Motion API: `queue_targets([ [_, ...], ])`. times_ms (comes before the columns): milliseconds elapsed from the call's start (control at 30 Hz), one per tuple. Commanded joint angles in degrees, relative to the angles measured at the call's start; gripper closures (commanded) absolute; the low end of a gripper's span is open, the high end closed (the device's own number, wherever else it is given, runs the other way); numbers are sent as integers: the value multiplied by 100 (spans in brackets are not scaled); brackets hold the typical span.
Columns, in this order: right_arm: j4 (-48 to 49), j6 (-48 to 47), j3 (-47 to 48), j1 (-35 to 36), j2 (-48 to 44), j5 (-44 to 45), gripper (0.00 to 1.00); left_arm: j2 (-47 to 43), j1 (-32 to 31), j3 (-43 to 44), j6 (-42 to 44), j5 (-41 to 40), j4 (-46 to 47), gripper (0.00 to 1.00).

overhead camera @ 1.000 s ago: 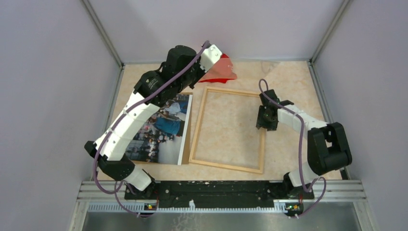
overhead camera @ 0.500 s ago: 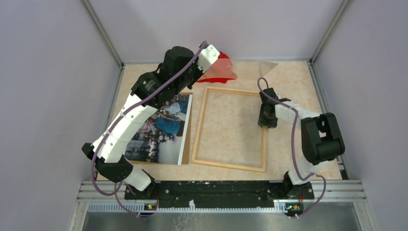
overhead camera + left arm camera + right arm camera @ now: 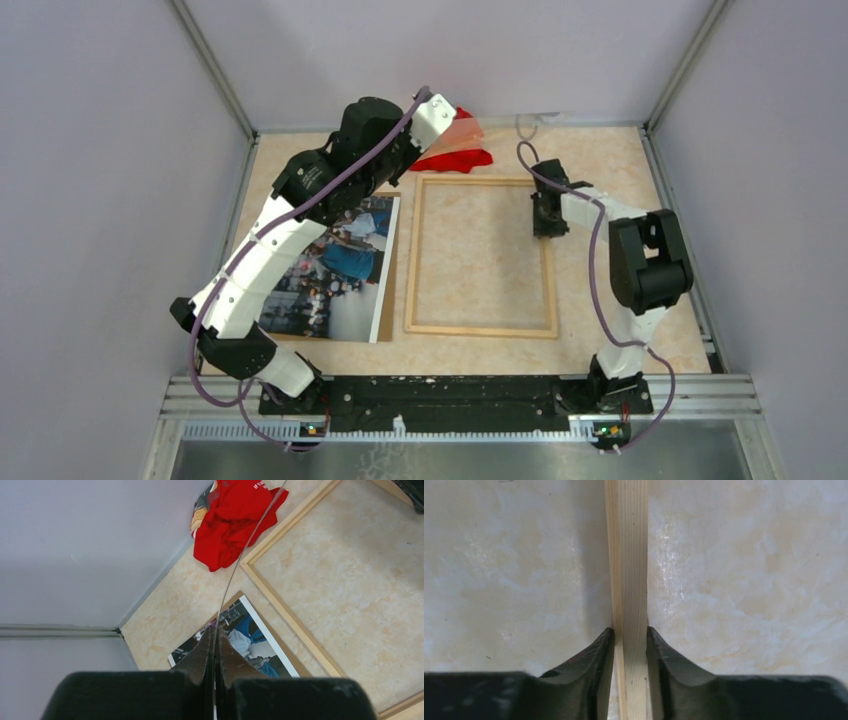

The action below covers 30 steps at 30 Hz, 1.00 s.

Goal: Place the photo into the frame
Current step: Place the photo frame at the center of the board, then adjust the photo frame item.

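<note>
The photo (image 3: 335, 265) lies flat at the left on a brown backing board (image 3: 388, 290), partly under my left arm. To its right the light-wood frame (image 3: 480, 329) lies flat and square to the table. My right gripper (image 3: 545, 222) is shut on the frame's right rail near its far end; the right wrist view shows the rail (image 3: 629, 555) pinched between the fingers of that gripper (image 3: 630, 630). My left gripper (image 3: 216, 630) is shut on a thin clear pane (image 3: 240, 555), seen edge-on, held above the back of the table.
A crumpled red cloth (image 3: 455, 157) lies against the back wall beyond the frame, also visible as the red cloth (image 3: 232, 520) in the left wrist view. Walls close the table on the left, back and right.
The frame has swung from a slant to square with the table. My right gripper moved farther away along the right rail and closed on it. The left arm has barely moved.
</note>
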Motion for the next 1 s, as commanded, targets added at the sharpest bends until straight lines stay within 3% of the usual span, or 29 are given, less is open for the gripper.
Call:
queue_targets([
  [0,-5,-232,454,0,119,291,65,-195,15,66,-13,-145,67,100],
  [167,-292,478,592,-78,-385,-75,33,-128,15,-221,-83,-466,115,100],
  [300,-369,1407,354,-215,-1402,-1109,23,-146,45,-813,-43,-924,732,100],
  [500,156,2753,-966,-79,-3413,-2459,20,75,336,-1371,26,-1269,1540,100],
  [667,1451,4742,-2036,94,-4815,-2963,20,26,281,-2137,240,-1040,2202,100],
  [967,2046,5786,-1502,1049,-4373,-2383,21,11,-660,-2757,124,-547,1756,100],
])
